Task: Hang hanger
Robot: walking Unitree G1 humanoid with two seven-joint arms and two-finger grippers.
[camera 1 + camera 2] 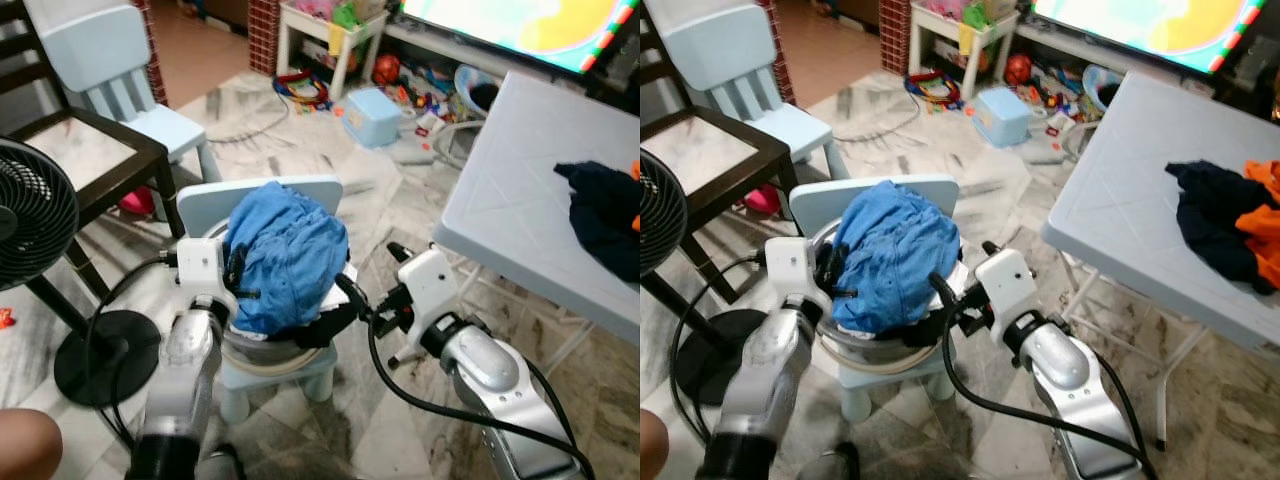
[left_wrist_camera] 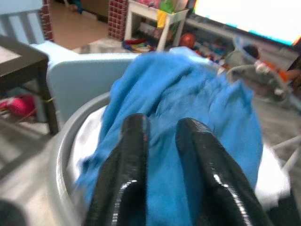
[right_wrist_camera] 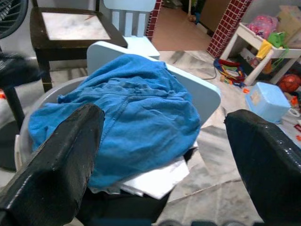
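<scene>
Two grippers at blue garment (image 1: 285, 255) in basin (image 2: 63, 141): left gripper (image 2: 160, 136) nearly closed, right gripper (image 3: 164, 136) spread wide; no hanger seen, hanging not begun

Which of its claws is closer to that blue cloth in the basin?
Left. The left gripper is close to the blue cloth; the right gripper faces it, slightly back.

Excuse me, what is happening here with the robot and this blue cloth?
The robot reaches both arms to a grey basin of laundry standing on a small pale chair. A blue garment lies on top. The left tool, fingers slightly apart, is close to the garment; the right tool is open beside the pile. No hanger is visible.
</scene>
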